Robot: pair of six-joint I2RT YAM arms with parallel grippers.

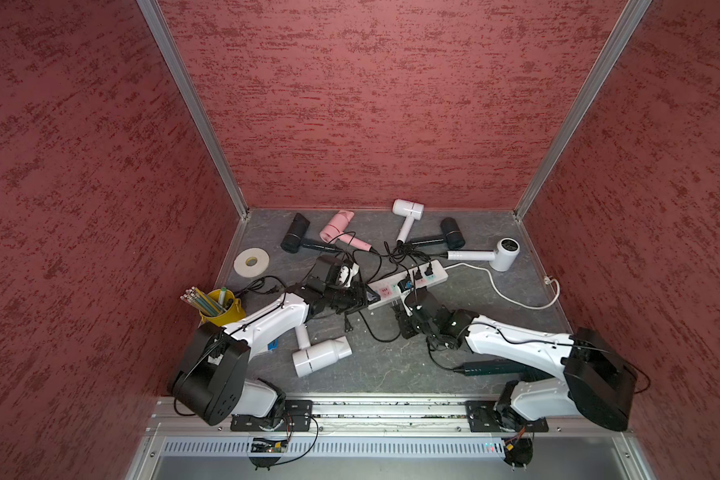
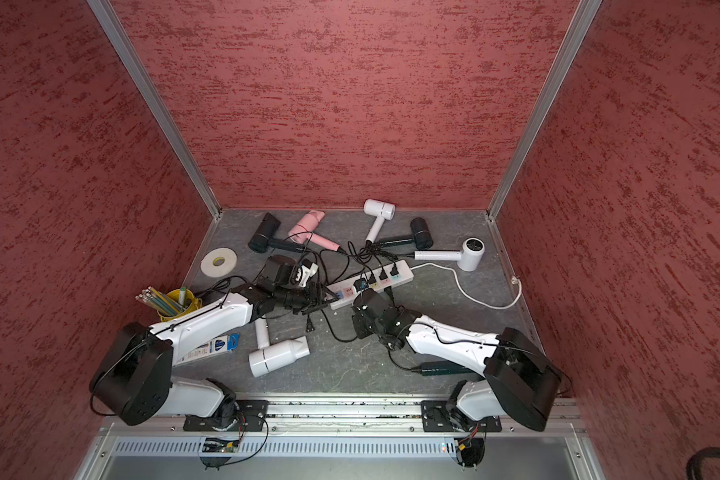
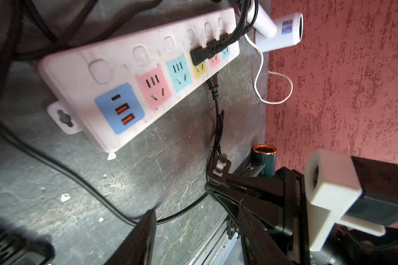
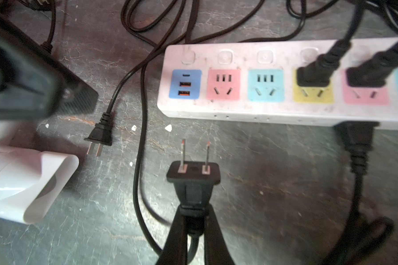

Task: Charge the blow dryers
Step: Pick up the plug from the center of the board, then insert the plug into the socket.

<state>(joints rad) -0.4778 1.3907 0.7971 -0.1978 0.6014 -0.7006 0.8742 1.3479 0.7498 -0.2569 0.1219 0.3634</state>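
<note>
Several blow dryers lie on the grey floor: black (image 1: 294, 237), pink (image 1: 337, 226) and white (image 1: 408, 210) at the back, a white one (image 1: 321, 357) in front, a dark green one (image 1: 487, 368) under my right arm. The white power strip (image 1: 408, 280) lies in the middle with black plugs in its far sockets. My right gripper (image 4: 194, 220) is shut on a black two-pin plug (image 4: 193, 179), prongs pointing at the power strip (image 4: 274, 110). My left gripper (image 3: 198, 229) stands open and empty by the strip's blue end (image 3: 120, 107). A loose plug (image 4: 100, 135) rests on the floor.
A white tape roll (image 1: 251, 262) and a yellow cup of pencils (image 1: 217, 307) stand at the left. Black cords tangle behind the strip, and its white cable (image 1: 516, 299) loops to the right. Red walls close in three sides.
</note>
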